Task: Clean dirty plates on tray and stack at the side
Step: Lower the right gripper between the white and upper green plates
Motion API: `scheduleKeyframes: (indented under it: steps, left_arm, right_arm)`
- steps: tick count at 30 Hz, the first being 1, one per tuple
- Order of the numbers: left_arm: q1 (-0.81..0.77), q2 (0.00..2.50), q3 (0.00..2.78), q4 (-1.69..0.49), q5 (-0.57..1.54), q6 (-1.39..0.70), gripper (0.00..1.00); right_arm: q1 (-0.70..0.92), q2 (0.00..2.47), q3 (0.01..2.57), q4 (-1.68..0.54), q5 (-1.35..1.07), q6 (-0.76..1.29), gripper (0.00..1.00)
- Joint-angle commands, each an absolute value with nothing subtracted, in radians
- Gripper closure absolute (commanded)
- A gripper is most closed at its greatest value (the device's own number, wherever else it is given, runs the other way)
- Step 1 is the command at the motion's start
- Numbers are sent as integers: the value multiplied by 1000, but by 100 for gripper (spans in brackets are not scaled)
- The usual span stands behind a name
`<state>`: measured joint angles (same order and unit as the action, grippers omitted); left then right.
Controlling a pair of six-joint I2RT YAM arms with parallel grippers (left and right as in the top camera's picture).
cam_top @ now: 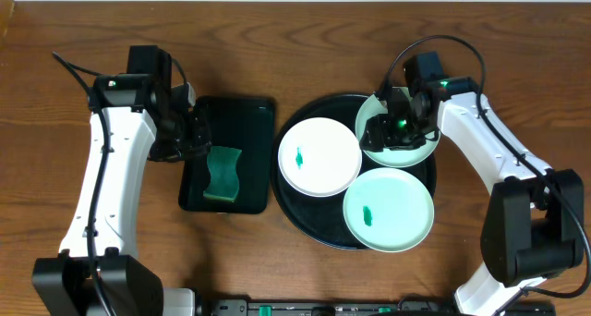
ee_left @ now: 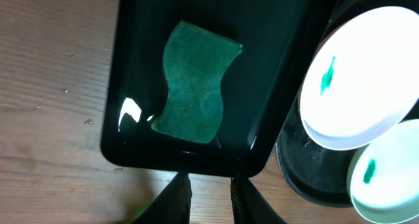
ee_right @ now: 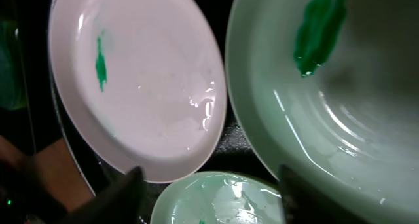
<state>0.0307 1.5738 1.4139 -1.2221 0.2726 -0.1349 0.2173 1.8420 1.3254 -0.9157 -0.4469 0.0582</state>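
Note:
The round black tray [cam_top: 294, 205] holds three plates. A white plate [cam_top: 319, 156] with a green smear lies at its left. One mint plate [cam_top: 389, 209], also smeared, lies at the front, and another mint plate [cam_top: 420, 150] at the back right. My right gripper [cam_top: 392, 127] hovers over that back plate [ee_right: 222, 198], its jaws wide open and empty. In the right wrist view the white plate [ee_right: 137, 80] and the smeared mint plate [ee_right: 327, 99] lie beyond. My left gripper [ee_left: 209, 191] hangs over bare wood at the edge of the small tray, with a narrow empty gap between its fingers.
A rectangular black tray [cam_top: 249, 113] left of the round one holds a wavy green sponge [cam_top: 223, 174], seen up close as the sponge [ee_left: 196, 83] in the left wrist view. Brown wooden table [cam_top: 277, 39] surrounds both trays.

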Motion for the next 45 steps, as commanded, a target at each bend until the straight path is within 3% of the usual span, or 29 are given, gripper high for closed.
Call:
scheduleKeyframes:
  steps: [1,3,4,6,10,13,15,16,22,28,36,45]
  left_arm:
    - [28,1571,1411,-1219,295,-133,77]
    - [28,1571,1411,-1219,295,-132,76]
    - [28,1571,1411,-1219,295,-132,76]
    - [28,1571,1411,-1217,295,-132,63]
    - [28,1571,1411,-1211,296,-132,60]
    - [27,1571,1411,-1207,303,-133,60]
    - [27,1571,1411,-1205,303,-133,61]
    - [27,1571,1411,-1205,303,-133,60]
    - [27,1571,1411,-1188,302,-133,61]
    - [27,1571,1411,-1168,302,-163,63]
    - [27,1571,1411,-1164,302,-163,65]
    - [27,1571,1411,-1164,302,-163,65]
  right_arm:
    - [228,1842,1320,-916,-504,54,25]
    - [236,1842,1320,-912,-506,54,1]
    - [239,1842,1320,-911,-506,54,1]
    - [246,1842,1320,-911,-506,54,1]
    - [256,1842,1320,-908,-505,51,1]
    - [257,1842,1320,-907,-499,46,52]
    - [257,1842,1320,-908,-474,47,67]
    - [257,1842,1320,-908,-458,47,69]
    - [258,1842,1320,-912,-430,48,72]
    - [287,1843,1291,-890,-403,126,82]
    - [328,1843,1229,-810,-350,191,78]
    - [331,1843,1222,-802,-260,251,82]
